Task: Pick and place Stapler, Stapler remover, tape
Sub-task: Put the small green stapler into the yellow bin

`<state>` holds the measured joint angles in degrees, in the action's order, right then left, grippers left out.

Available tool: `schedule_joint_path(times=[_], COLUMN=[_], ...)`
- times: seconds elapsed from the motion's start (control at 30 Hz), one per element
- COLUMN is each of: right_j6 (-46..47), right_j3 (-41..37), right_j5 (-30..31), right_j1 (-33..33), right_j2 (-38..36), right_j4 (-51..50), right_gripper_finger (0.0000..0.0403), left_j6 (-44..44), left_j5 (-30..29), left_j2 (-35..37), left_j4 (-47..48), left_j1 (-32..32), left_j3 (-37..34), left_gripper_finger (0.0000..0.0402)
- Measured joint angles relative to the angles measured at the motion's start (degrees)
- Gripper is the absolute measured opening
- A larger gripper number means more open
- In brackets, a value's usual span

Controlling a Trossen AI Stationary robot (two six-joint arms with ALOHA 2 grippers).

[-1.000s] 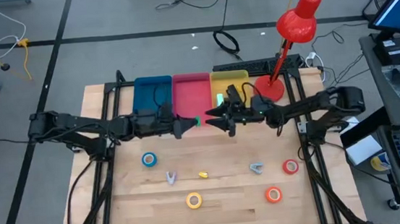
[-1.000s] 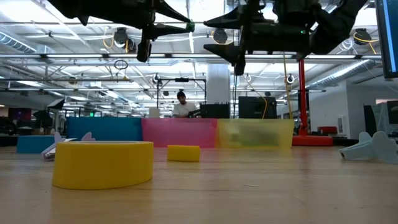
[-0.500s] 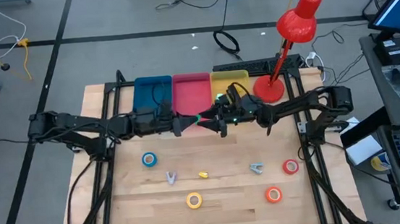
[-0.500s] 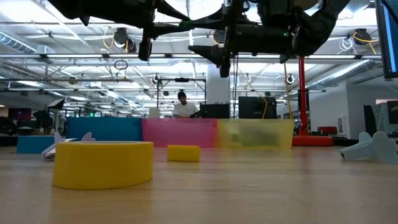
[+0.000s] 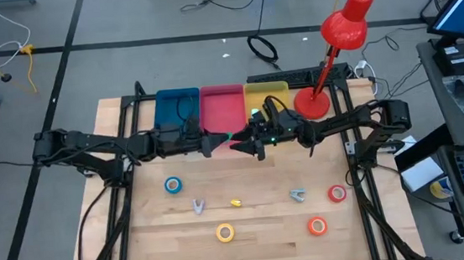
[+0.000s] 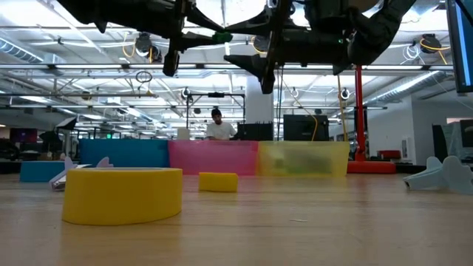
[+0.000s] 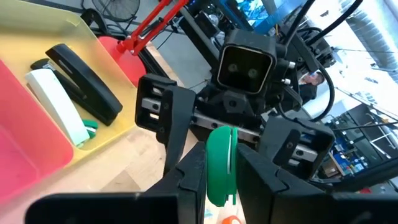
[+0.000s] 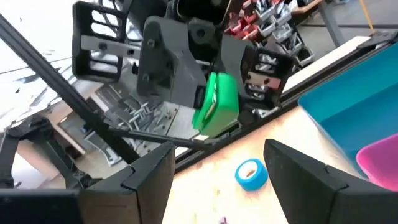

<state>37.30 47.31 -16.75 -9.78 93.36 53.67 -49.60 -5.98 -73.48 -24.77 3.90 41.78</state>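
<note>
From the high view you have both arms meeting over the back of the bench (image 5: pixel 249 229), in front of the pink bin (image 5: pixel 222 105): the left claw (image 5: pixel 219 140) is pinched on a small green piece (image 5: pixel 228 137), and the right claw (image 5: pixel 246 143) faces it with its fingers spread wide, holding nothing. The tape rolls lie well apart on the front half — blue tape (image 5: pixel 173 185), yellow tape (image 5: pixel 225 231), and two red ones (image 5: pixel 317 225) near the right edge. In the low view the yellow tape (image 6: pixel 122 194) sits flat in the foreground, both claws high above it. The left wrist view shows the green piece (image 7: pixel 219 165) edge-on between that arm's fingers, and a black stapler (image 7: pixel 83 84) already lying in the yellow bin (image 7: pixel 37 18). In the right wrist view the green piece (image 8: pixel 216 104) hangs just ahead of the open fingers. It looks light and rigid, likely smooth plastic — so take it across its flat faces, clear of the left fingers.
</note>
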Motion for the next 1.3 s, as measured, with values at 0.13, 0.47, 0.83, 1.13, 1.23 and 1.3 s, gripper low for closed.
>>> schedule_joint_path(times=[0.13,0.47,0.83,1.13,1.23,1.3], right_j6=[0.08,1.14,-0.24,-0.30,-0.44,-0.56], right_j3=[0.00,1.64,2.49,2.47,2.47,2.47], right_j5=[0.93,1.82,4.72,4.71,5.16,5.11], right_j1=[-0.08,-0.35,-0.39,-0.37,-0.35,-0.35], right_j2=[-0.05,-0.01,-0.02,-0.02,-0.02,-0.10], right_j4=[0.15,0.90,-0.42,-0.43,-0.43,-0.42], right_gripper_finger=[0.0258,0.0264,0.0246,0.0192,0.0172,0.0160], left_j6=[-0.01,-0.55,-0.52,-1.47,-1.94,-2.19], left_j5=[0.14,-0.34,-1.37,-2.16,-2.18,-2.37], left_j2=[0.03,-0.41,-0.41,-1.08,-1.58,-2.98], left_j4=[-0.09,-2.17,-2.54,-3.19,-4.57,-6.54], left_j1=[0.26,0.20,0.20,0.20,0.10,-0.17], left_j3=[0.00,0.00,0.00,0.00,-0.02,0.00], left_gripper_finger=[0.0069,0.0069,0.0069,0.0069,0.0069,0.0069])
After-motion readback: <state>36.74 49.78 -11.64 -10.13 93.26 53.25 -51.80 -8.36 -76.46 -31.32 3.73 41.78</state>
